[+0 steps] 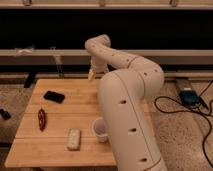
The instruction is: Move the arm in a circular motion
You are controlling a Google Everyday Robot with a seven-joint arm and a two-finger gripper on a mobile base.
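The arm (125, 110) is a large glossy white arm of thick rounded segments with dark screw holes. It rises from the lower right, bends at an elbow (145, 75), and reaches back left to a joint (98, 46). The gripper (92, 75) is the small yellowish tip hanging down from that joint, just above the far edge of the wooden table (60, 150).
On the table lie a black phone (53, 96), a red chili-like item (42, 119), a pale rectangular object (74, 139) and a white cup (100, 130) partly behind the arm. A blue box (189, 96) and black cables (170, 106) lie on the floor at right.
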